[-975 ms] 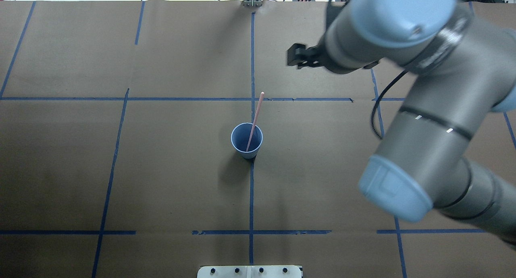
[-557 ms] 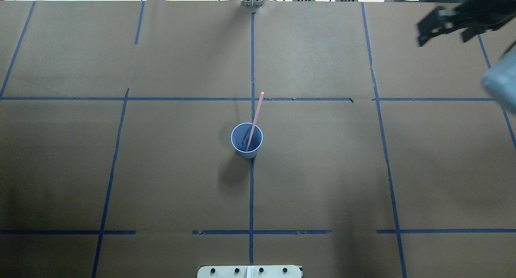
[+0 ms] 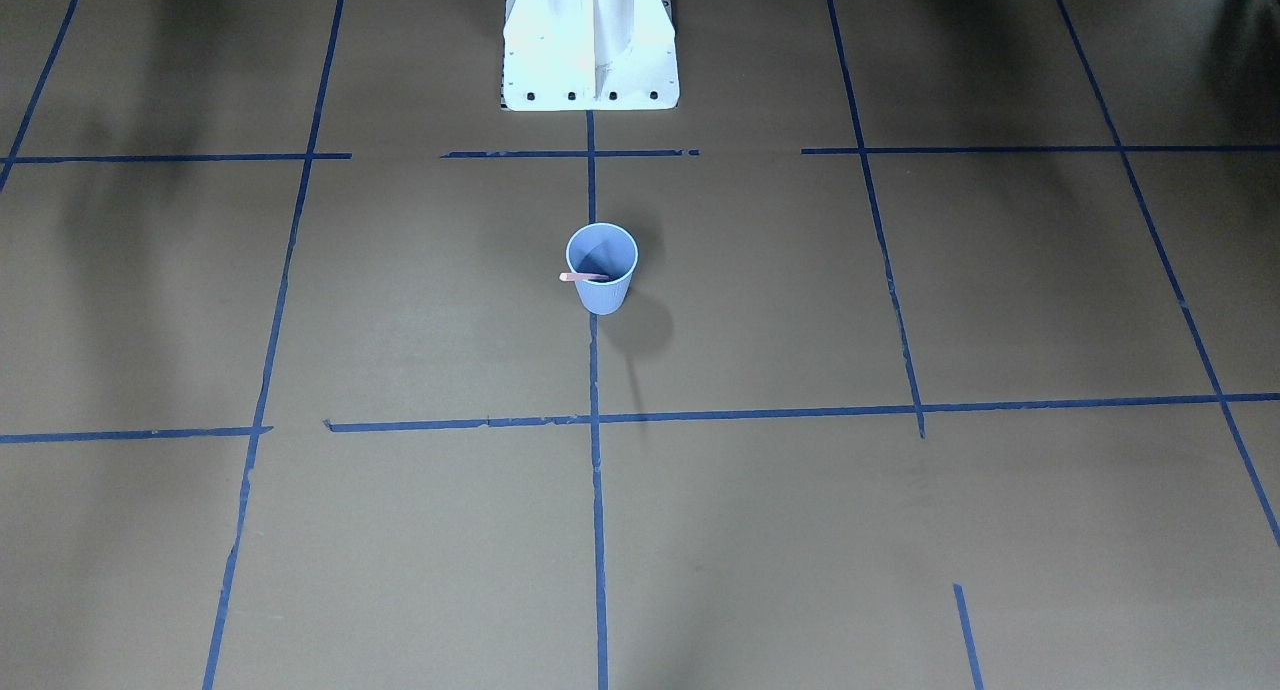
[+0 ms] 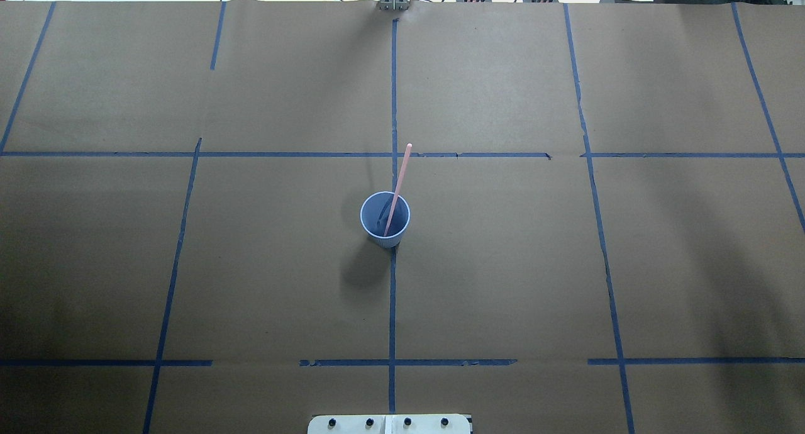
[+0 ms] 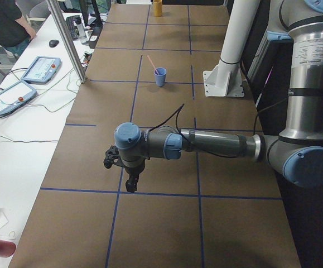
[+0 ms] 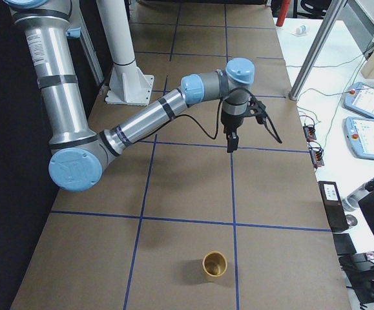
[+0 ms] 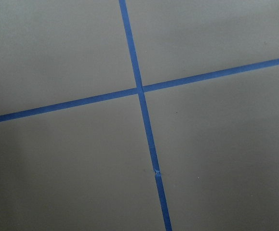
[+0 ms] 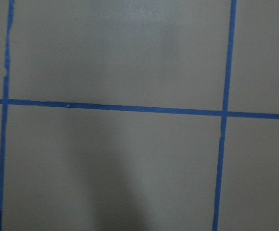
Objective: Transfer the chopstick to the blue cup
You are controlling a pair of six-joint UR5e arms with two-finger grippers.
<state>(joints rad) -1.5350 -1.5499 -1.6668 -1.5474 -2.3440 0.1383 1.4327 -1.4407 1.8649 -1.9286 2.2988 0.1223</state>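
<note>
The blue cup stands upright at the table's middle, on a blue tape line. One pale pink chopstick stands in it and leans on the rim toward the far side. Cup and chopstick also show in the front-facing view, and small in the exterior left view. My left gripper shows only in the exterior left view, far from the cup, pointing down over the paper. My right gripper shows only in the exterior right view, also pointing down. I cannot tell whether either is open or shut.
A yellow-brown cup stands near the table's right end, also seen in the exterior left view. The white robot base is at the table's near edge. Blue tape lines grid the brown paper. Consoles and cables lie beyond the far edge.
My right arm has swung away to the right and left the overhead view. The cup and the chopstick in it have not moved.
</note>
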